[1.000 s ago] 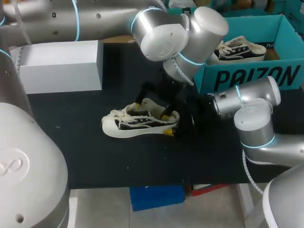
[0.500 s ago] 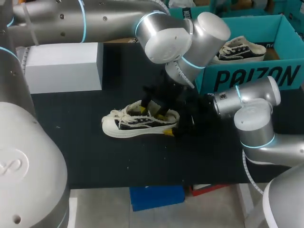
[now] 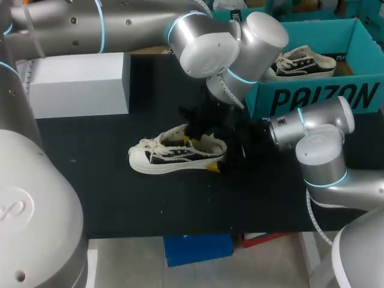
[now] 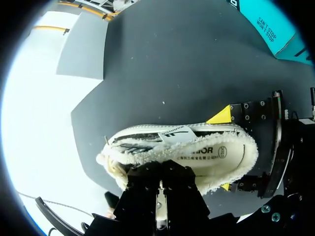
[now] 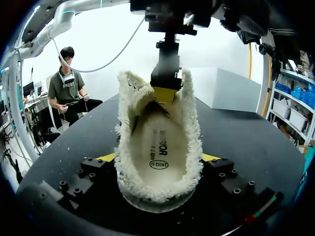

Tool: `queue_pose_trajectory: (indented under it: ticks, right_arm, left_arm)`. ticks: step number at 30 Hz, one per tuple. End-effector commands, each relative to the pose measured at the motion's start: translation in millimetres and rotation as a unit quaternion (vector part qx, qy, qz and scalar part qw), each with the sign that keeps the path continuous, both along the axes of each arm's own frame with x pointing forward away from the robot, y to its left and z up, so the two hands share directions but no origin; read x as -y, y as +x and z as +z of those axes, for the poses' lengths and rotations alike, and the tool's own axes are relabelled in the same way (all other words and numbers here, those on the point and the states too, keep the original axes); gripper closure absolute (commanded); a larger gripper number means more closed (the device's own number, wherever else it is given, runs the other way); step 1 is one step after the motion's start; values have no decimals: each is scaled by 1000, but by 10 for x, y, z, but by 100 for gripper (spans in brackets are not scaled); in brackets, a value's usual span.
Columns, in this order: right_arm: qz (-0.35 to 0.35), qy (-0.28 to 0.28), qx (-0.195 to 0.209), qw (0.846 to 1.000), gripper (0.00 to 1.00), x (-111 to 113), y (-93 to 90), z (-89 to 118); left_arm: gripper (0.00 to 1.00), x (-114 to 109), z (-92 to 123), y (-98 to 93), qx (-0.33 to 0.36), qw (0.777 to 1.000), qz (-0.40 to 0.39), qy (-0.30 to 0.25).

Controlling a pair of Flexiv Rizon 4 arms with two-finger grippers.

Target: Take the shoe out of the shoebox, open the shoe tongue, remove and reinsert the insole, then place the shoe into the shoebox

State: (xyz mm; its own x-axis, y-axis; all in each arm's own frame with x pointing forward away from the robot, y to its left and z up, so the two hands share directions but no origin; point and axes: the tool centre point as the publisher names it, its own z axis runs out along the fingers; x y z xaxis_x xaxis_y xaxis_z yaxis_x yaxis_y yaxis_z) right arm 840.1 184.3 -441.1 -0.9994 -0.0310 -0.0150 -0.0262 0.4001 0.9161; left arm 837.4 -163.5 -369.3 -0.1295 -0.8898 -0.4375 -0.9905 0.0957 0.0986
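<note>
- Standing upright on its sole near the middle of the black table, the shoe points its white toe cap toward the left edge and its heel toward the right edge. Its side is black canvas, its white laces hang loose, and a fleecy cream lining rims the opening.
- The right arm comes in low from the right edge. The right gripper is clamped on the shoe's heel, with one yellow tip pressed against each side of it just above the tabletop.
- The left arm crosses over from the far left corner and bends down above the shoe. The left gripper dips into the shoe's opening on the laces' side, ahead of the heel. The left wrist view shows its jaws together.
- The insole lies flat inside the shoe, pale with dark print on its heel part, and is in plain sight in both wrist views.
- A teal shoebox stands open at the far right corner, near the right arm and apart from the shoe on the table. A second shoe of the same kind lies inside it.
- A white box sits along the far edge toward the left corner, well apart from the shoe.
</note>
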Motion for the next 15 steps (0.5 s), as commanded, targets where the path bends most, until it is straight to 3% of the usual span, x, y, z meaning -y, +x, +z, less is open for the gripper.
queue_pose_trajectory:
  ticks: [1, 15]
  right_arm:
    - [-1, -1, 0, 1000, 100, -25, 10, -20]
    - [-1, -1, 0, 1000, 100, -25, 10, -20]
  left_arm:
    - [100, -89, 118, -16, 7, 1000, 3, -12]
    - [100, -355, 395, 23, 40, 997, 29, -67]
